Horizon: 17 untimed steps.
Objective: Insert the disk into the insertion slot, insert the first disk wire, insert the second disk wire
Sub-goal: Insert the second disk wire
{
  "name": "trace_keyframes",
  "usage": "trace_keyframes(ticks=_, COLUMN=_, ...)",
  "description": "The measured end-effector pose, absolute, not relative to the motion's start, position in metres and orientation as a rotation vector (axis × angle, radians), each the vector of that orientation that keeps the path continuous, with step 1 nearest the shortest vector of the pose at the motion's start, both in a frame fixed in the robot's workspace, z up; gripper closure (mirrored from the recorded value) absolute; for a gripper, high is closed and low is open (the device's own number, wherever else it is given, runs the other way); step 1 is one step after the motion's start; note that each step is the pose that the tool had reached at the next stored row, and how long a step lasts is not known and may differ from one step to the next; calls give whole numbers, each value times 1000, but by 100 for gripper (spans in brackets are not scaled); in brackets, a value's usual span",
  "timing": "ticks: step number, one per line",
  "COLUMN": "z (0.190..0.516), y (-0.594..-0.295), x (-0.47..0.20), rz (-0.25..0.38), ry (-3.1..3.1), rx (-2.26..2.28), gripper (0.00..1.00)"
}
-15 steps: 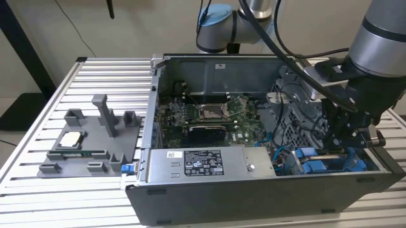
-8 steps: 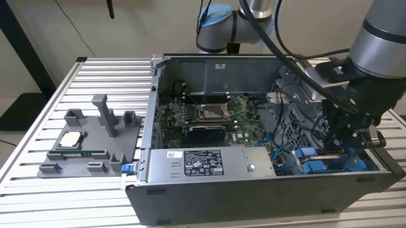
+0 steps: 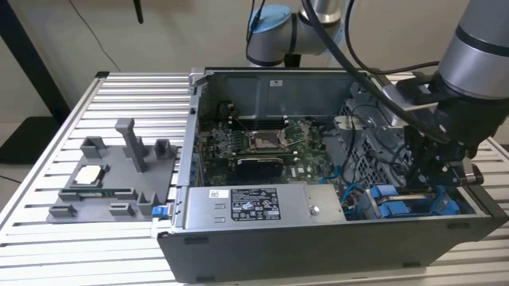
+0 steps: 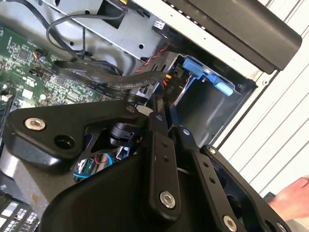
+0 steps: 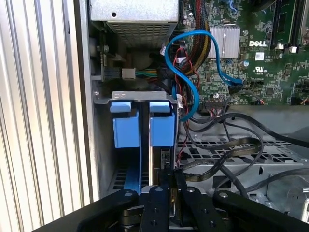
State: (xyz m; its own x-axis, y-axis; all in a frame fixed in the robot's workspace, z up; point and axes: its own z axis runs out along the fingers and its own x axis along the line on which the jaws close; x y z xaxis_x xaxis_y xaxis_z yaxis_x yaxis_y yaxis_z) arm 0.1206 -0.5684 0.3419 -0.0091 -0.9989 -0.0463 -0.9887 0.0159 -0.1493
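The black metal gripper [image 3: 435, 179] reaches down into the open computer case [image 3: 263, 244], at the corner on the exterior view's right. In the first wrist view its slim fingers [image 5: 159, 193] sit pressed close together beside a thin upright edge that runs into the insertion slot [image 5: 145, 140]; I cannot tell for sure whether they are pinching anything. That edge looks like the disk [image 5: 153, 162], standing on its side between the bright blue plastic rails, but only a narrow silver strip of it shows and the linkage bars hide its near end. In the second wrist view the fingers [image 4: 159, 113] meet at a point beside a blue plastic tab [image 4: 205, 77], and the gripper body covers what lies beneath.

Around the bay, a glossy blue cable [image 5: 186, 67] loops over the green circuit board [image 5: 270, 72], with flat black cables [image 5: 227, 159] curling across a perforated grey metal plate. A boxy grey power supply [image 3: 258, 205] with a sticker lies along the case's near wall. Beside the case, on the ribbed aluminium table [image 3: 47, 238], rests a matte grey fixture [image 3: 111, 179] with upright posts.
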Motion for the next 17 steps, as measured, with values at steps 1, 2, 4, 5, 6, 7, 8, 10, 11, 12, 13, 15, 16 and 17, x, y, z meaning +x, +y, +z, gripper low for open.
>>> trace_keyframes(ticks=1, z=341, y=-568, x=121, rz=-111, ry=2135, rx=-2109, gripper=84)
trace_keyframes(ticks=2, z=341, y=-568, x=121, rz=-111, ry=2135, rx=-2109, gripper=84)
trace_keyframes(ticks=4, z=339, y=-568, x=121, rz=-109, ry=2133, rx=-2109, gripper=84)
trace_keyframes(ticks=5, z=339, y=-568, x=121, rz=-109, ry=2133, rx=-2109, gripper=84)
trace_keyframes(ticks=6, z=338, y=-568, x=121, rz=-109, ry=2132, rx=-2109, gripper=84)
trace_keyframes(ticks=7, z=337, y=-568, x=121, rz=-110, ry=2132, rx=-2110, gripper=84)
trace_keyframes(ticks=8, z=336, y=-568, x=121, rz=-110, ry=2132, rx=-2110, gripper=84)
trace_keyframes(ticks=10, z=334, y=-568, x=121, rz=-109, ry=2131, rx=-2110, gripper=82)
trace_keyframes(ticks=11, z=333, y=-568, x=121, rz=-107, ry=2130, rx=-2109, gripper=82)
trace_keyframes(ticks=12, z=335, y=-568, x=121, rz=-108, ry=2131, rx=-2109, gripper=76)
trace_keyframes(ticks=13, z=337, y=-568, x=121, rz=-108, ry=2131, rx=-2109, gripper=76)
trace_keyframes(ticks=15, z=346, y=-568, x=121, rz=-109, ry=2131, rx=-2110, gripper=76)
trace_keyframes(ticks=16, z=351, y=-568, x=121, rz=-109, ry=2131, rx=-2110, gripper=76)
trace_keyframes(ticks=17, z=355, y=-568, x=121, rz=-109, ry=2131, rx=-2110, gripper=76)
